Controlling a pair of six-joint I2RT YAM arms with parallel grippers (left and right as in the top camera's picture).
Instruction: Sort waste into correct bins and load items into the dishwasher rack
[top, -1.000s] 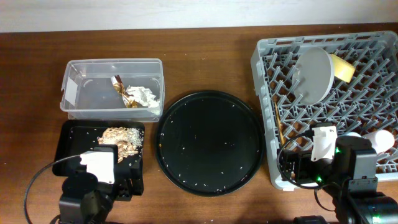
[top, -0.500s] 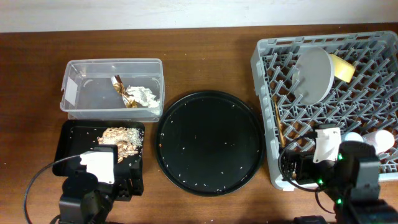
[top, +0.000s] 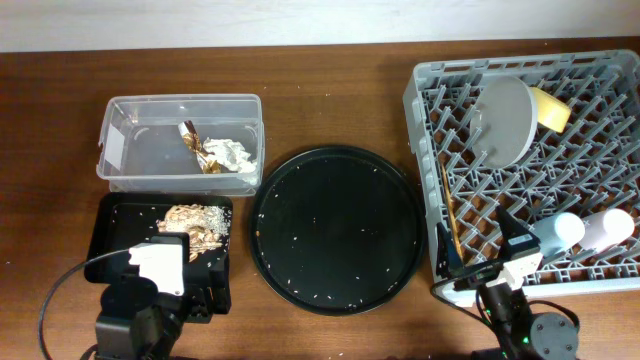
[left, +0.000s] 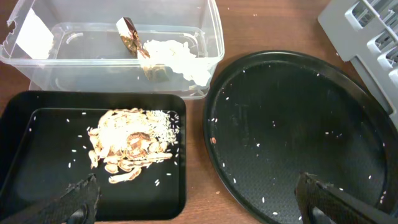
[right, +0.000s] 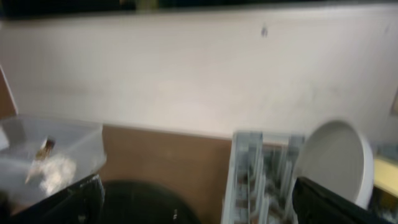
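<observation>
While both arms sit at the near edge:
left gripper: spread wide, empty, over tray, near-left corner
right gripper: spread wide, empty, by the rack's near side
scraps: in tray
wrapper, tissue: in box, far left
rack: right edge
plate: on edge in rack, yellow block beside it
chopsticks: along rack's left side
cups: lying in rack, near side
round tray: centre, rice-flecked

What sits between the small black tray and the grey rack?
The large round black tray, bare except for scattered pale specks; the overhead view shows it best.
</observation>
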